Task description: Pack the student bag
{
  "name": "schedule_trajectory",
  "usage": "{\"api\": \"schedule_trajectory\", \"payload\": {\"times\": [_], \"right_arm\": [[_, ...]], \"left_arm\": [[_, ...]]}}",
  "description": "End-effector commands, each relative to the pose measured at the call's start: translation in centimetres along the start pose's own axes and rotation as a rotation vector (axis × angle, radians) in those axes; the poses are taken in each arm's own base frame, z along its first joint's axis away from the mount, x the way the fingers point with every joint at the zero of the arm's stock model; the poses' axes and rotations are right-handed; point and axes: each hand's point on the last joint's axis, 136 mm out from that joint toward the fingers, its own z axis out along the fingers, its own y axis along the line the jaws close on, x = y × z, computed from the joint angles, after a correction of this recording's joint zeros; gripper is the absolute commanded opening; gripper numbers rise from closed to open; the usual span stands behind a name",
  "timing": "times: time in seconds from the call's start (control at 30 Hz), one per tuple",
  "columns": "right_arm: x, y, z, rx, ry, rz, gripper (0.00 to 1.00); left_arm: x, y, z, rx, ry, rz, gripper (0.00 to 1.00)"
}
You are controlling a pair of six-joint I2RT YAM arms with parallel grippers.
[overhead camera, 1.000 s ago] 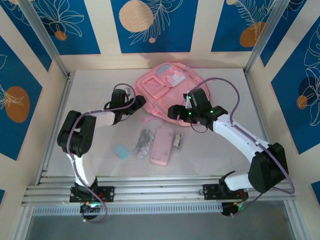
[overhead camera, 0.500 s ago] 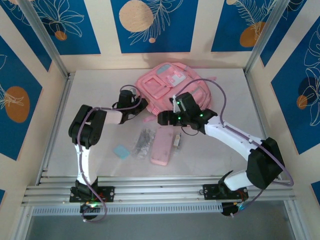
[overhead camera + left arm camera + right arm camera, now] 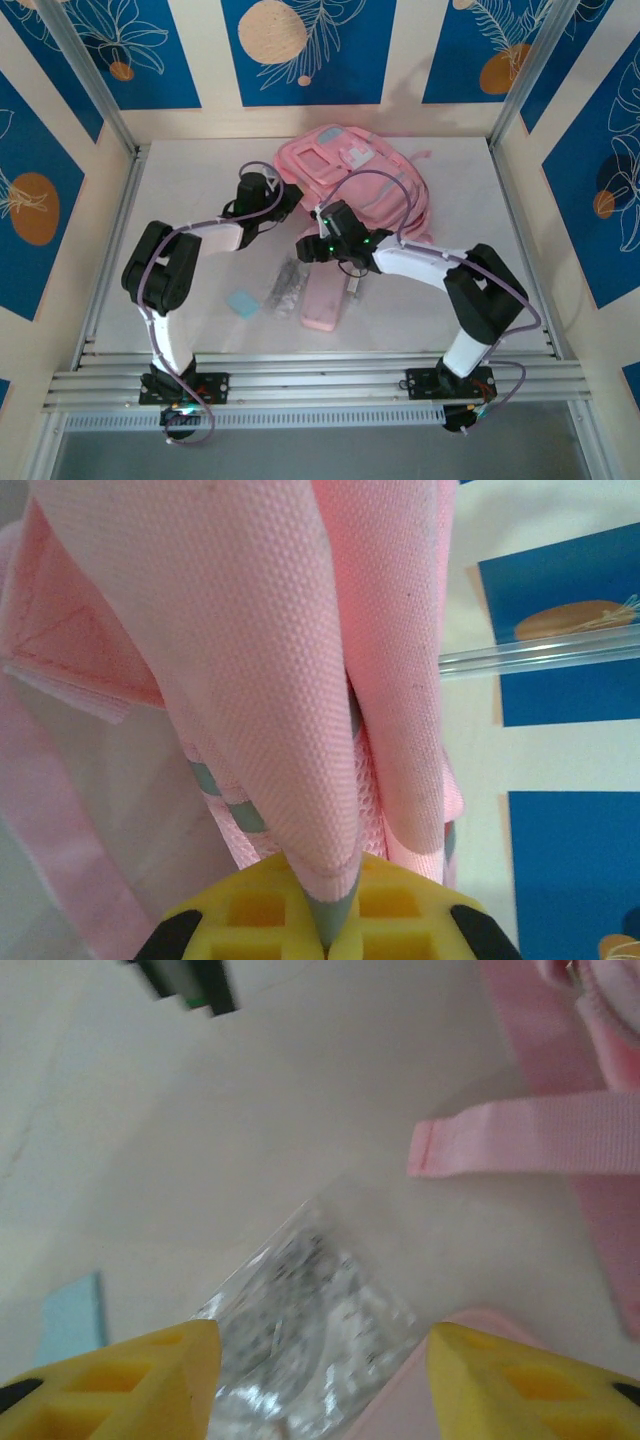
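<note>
Holds student bag point(image 3: 345, 165), far middle of bench point(image 3: 170, 190), by its grey-trimmed edge in clenched left end effector point(image 3: 335, 935). Poises right end effector point(image 3: 322, 1365), released, above clear packet point(image 3: 300, 1315). Likely picking first item; next needs lowering and closing squarely on packet.

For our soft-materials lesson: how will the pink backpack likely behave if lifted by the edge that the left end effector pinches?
Probably floppy: the pink backpack folds and creases where the left end effector pinches it. Held at one edge, it would likely sag rather than lift flat. Its coarse weave looks grippy, so slipping seems unlikely.
</note>
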Motion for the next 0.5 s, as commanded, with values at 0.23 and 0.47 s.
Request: {"api": "schedule_trajectory", "payload": {"times": [0.23, 0.47], "right_arm": [[-5.4, -6.2, 2.4, 0.348, -0.265, -0.035, 0.55], [-8.4, -7.0, 3.7, 0.390, -0.359, -0.037, 0.61]], "left_arm": [[1.1, -4.8, -1.5, 0.148, -0.005, -0.003, 0.00], [2.3, -5.7, -1.8, 0.181, 0.033, -0.026, 0.00]]}}
